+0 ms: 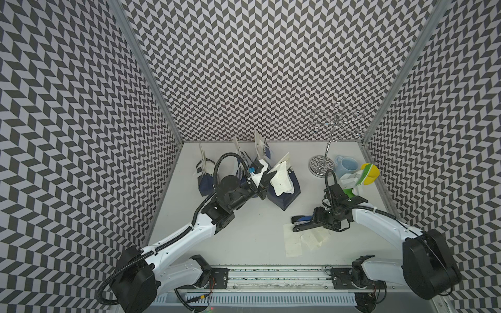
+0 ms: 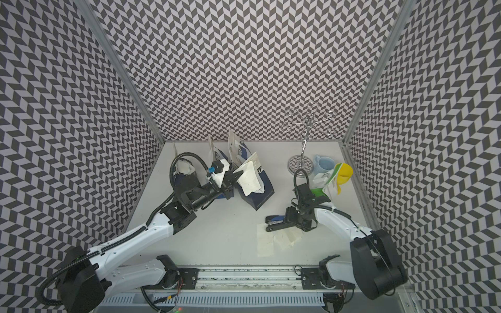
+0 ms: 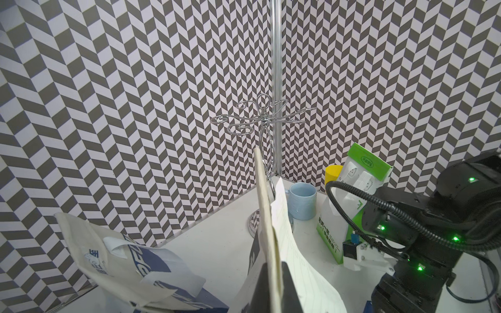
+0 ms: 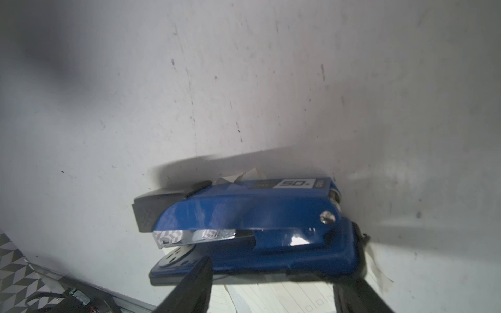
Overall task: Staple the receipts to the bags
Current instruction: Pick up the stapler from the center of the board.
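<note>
Nearest: poising the right gripper over the stapler, jaws parted, not showing whether grasping. Resting the stapler on its side on the desk, atop loose receipts, long axis running crosswise, mouth facing the left arm's side. Farther back: pinching one receipt against a dark blue bag with the clenched left gripper. Probably calling for carrying the stapler leftward and away, mouth-first, the right arm being nearer.

bright, even overhead light in both top views, edges bowed; right wrist view dim, soft, stapler glinting, shadow across table.
</note>
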Controlling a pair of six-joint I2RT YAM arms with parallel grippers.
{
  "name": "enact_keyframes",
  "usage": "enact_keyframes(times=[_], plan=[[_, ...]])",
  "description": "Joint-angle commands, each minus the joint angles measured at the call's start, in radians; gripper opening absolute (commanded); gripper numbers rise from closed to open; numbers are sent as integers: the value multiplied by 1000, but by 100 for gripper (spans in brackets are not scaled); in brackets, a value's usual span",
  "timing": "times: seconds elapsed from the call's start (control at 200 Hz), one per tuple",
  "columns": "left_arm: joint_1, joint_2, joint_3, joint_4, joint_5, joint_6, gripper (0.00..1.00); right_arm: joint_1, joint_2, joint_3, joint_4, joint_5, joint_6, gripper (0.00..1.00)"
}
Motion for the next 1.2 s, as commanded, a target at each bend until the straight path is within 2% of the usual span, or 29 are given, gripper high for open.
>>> enact_keyframes(times=[0.0, 0.085, 0.155, 0.27, 0.34, 0.521, 0.696, 1.042, 1.192], plan=[[-6, -20, -9, 41, -17, 18, 0, -7, 45, 47, 82, -33, -9, 68], [-5, -20, -9, 38, -20, 24, 0, -9, 89, 114, 139, -25, 4, 68], [-4, -19, -12, 38, -22, 30, 0, -10, 143, 180, 189, -84, -29, 67], [-5, -15, -18, 43, -29, 38, 0, -6, 177, 249, 277, -62, -16, 65], [-3, -10, -16, 38, -35, 37, 0, -3, 201, 278, 254, -44, -45, 64], [-4, -7, -17, 39, -25, 37, 0, 9, 161, 198, 172, 54, -118, 59], [-3, -1, -15, 35, -23, 38, 0, 46, 106, 136, 120, 143, -169, 40], [-4, 6, -14, 27, -20, 47, 0, 156, 179, 193, 106, 265, -191, 30], [-6, 5, -11, 20, -10, 47, 0, 183, 227, 216, 95, 360, -180, 26]])
